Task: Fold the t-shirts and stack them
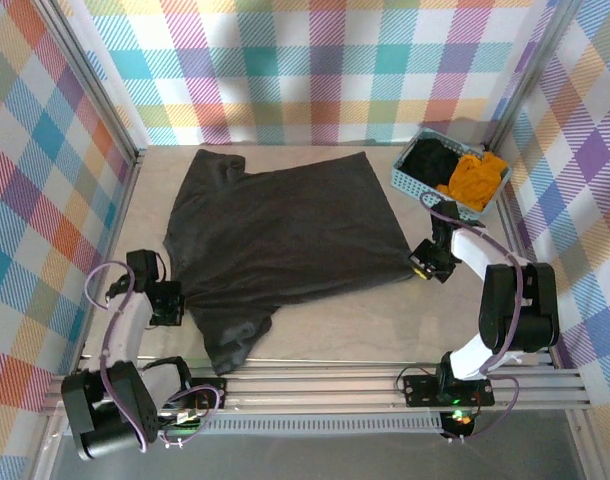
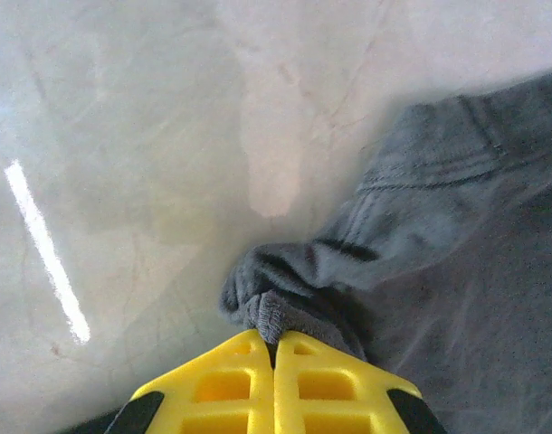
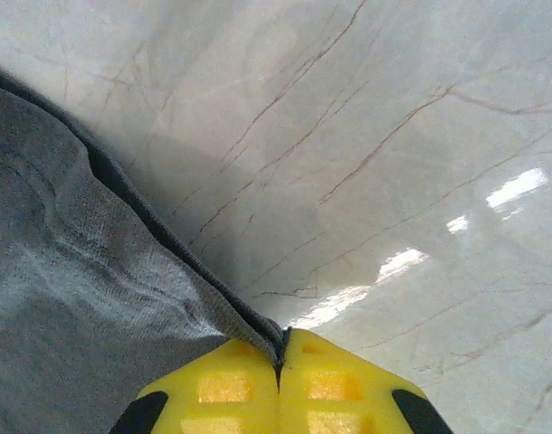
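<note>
A dark charcoal-grey t-shirt (image 1: pixel 285 235) lies spread across the middle of the table, one sleeve trailing toward the front edge. My left gripper (image 1: pixel 168 303) is shut on a bunched fold of the charcoal-grey t-shirt (image 2: pixel 421 271) at its left side, by the sleeve; the yellow fingers (image 2: pixel 222 384) pinch the cloth. My right gripper (image 1: pixel 421 268) is shut on the shirt's right hem corner (image 3: pixel 249 321), its yellow fingers (image 3: pixel 335 384) closed tight. A black t-shirt (image 1: pixel 431 160) and a mustard-orange t-shirt (image 1: pixel 473 178) sit in the basket.
A light blue perforated basket (image 1: pixel 410 184) stands at the back right, just beyond the right arm. Plaid walls enclose the table on three sides. Bare marble tabletop (image 1: pixel 385 320) lies in front of the shirt and along the left edge.
</note>
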{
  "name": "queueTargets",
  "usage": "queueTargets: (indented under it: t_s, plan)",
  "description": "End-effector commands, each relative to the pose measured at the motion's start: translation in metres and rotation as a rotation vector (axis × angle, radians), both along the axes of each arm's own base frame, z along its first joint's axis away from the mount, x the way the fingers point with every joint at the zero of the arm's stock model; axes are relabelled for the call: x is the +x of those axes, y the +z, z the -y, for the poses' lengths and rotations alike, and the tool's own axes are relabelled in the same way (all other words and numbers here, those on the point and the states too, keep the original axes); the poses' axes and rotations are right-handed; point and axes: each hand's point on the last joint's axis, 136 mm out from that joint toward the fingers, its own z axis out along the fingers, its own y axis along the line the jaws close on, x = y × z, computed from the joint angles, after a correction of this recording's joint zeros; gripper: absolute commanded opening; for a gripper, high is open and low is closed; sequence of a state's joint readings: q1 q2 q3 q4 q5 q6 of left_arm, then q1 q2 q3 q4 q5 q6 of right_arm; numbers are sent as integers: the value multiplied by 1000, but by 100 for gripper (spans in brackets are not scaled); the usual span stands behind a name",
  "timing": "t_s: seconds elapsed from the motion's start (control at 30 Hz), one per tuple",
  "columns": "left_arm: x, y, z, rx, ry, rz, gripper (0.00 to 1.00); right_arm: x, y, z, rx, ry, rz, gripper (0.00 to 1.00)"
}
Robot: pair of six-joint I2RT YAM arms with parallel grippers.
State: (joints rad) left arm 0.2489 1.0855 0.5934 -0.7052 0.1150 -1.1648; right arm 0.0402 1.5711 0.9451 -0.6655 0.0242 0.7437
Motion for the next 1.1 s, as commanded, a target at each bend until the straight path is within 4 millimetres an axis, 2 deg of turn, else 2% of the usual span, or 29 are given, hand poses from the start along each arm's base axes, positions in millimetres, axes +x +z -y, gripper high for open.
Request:
queueTargets:
  t_s: [0.0,0.1,0.13,0.2,0.23,0.27,0.33,0.4,0.5,0.57,0.67,0.8,0.97,1.07]
  plan:
    - [6,5,-15,97,-51,-39,0,4,-2,12,-76,-1,-27,0]
    - [20,7,-14,86,-82,-11,0,8,-4,8,-57,16,-28,0]
    - [25,10,-13,83,-97,-6,7,9,-2,6,-52,27,-26,6]
    - [24,26,-13,100,-126,-32,36,8,9,3,-61,51,-9,21]
    - [21,40,-15,131,-133,-47,45,8,19,2,-77,63,13,28]
    - [18,58,-17,175,-130,-46,49,7,31,0,-100,78,36,34]
    - [21,90,-21,261,-121,16,51,6,55,-4,-149,109,98,44]
    - [32,102,-16,259,-116,88,50,10,71,-18,-164,162,167,47]
    - [67,85,2,147,-167,126,44,26,69,-55,-73,262,235,43]
    - [90,66,14,88,-216,111,41,40,57,-81,19,320,241,37]
    - [115,34,14,65,-257,16,35,62,32,-110,65,415,221,30]
    - [143,8,6,86,-322,-78,33,81,7,-128,97,465,147,29]
    - [168,-27,-5,79,-359,-188,31,93,-24,-134,100,466,11,29]
    - [193,-42,-14,64,-359,-208,30,102,-37,-136,98,444,-45,29]
